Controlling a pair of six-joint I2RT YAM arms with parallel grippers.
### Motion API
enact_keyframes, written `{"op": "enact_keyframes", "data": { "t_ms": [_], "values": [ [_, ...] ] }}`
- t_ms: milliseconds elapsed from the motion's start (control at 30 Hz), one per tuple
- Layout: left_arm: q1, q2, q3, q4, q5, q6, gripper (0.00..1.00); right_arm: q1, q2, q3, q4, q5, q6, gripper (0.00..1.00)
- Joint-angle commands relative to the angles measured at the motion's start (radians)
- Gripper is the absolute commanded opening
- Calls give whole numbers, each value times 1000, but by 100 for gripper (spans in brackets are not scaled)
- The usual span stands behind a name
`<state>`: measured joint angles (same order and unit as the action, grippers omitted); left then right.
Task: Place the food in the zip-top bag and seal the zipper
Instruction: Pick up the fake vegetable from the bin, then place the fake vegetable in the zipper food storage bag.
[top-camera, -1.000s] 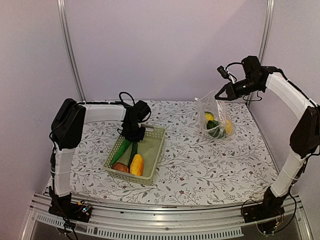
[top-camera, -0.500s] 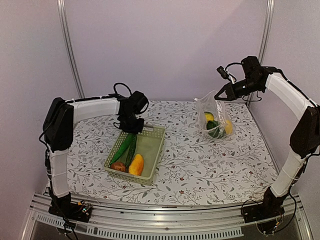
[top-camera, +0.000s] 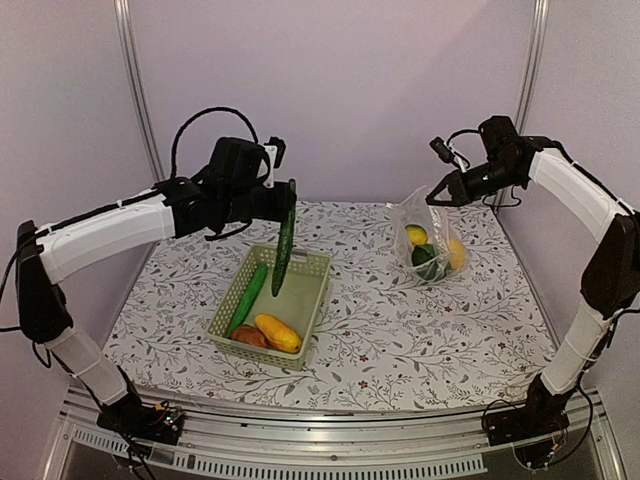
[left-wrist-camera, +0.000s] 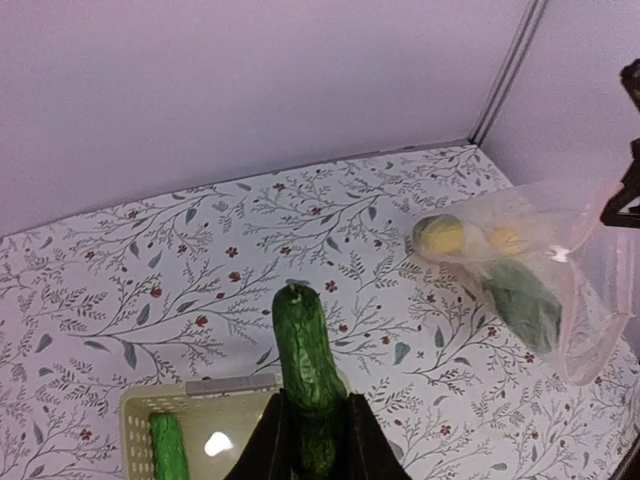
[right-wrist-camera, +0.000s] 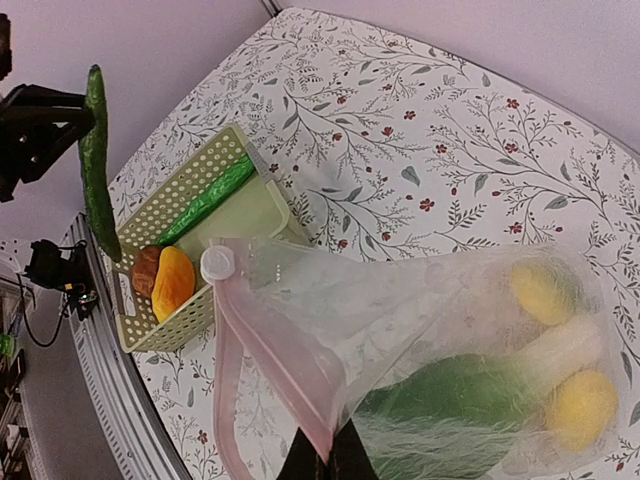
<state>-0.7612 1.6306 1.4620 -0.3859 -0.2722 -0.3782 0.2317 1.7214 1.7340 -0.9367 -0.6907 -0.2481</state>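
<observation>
Cucumber (top-camera: 284, 240) hanging from left pincer (top-camera: 287, 198), above basket (top-camera: 318, 262), well apart from bag (top-camera: 432, 215)

In the left wrist view the bottom edge cuts off the left pincer (left-wrist-camera: 312, 410), and its fingers cover the lower end of the held cucumber (left-wrist-camera: 303, 345). Only the far rim of the basket (left-wrist-camera: 140, 405) shows there, with the tip of a second cucumber (left-wrist-camera: 168, 448). The zip-top bag (left-wrist-camera: 575, 280) runs to the right edge.

In the right wrist view the right pincer (right-wrist-camera: 325, 462) is a dark sliver at the bottom edge, where the zipper (right-wrist-camera: 275, 350) also runs out of view. The bok choy (right-wrist-camera: 470, 385) blurs behind crinkled plastic. The orange-yellow piece (right-wrist-camera: 174, 283) half hides the reddish-brown piece (right-wrist-camera: 146, 270). From above, the zipper is too small to make out.
</observation>
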Motion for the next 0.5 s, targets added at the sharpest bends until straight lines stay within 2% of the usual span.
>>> {"op": "enact_keyframes", "data": {
  "t_ms": [0, 100, 200, 300, 467],
  "values": [
    [-113, -143, -138, 491, 78, 198, 0, 22, -37, -1, 0, -5, -2, 0],
    [-144, -186, -191, 712, 248, 199, 0, 31, -41, 13, -12, -3, -5, 0],
    [-178, -182, -207, 884, 355, 163, 0, 40, -47, 36, -27, 0, -6, 0],
    [-229, -141, -193, 1005, 383, 177, 0, 56, -53, 65, -58, -5, -6, 0],
    [-316, -22, -126, 1146, 343, 336, 0, 89, -72, 73, -81, -21, -11, 0]
  ]
}}
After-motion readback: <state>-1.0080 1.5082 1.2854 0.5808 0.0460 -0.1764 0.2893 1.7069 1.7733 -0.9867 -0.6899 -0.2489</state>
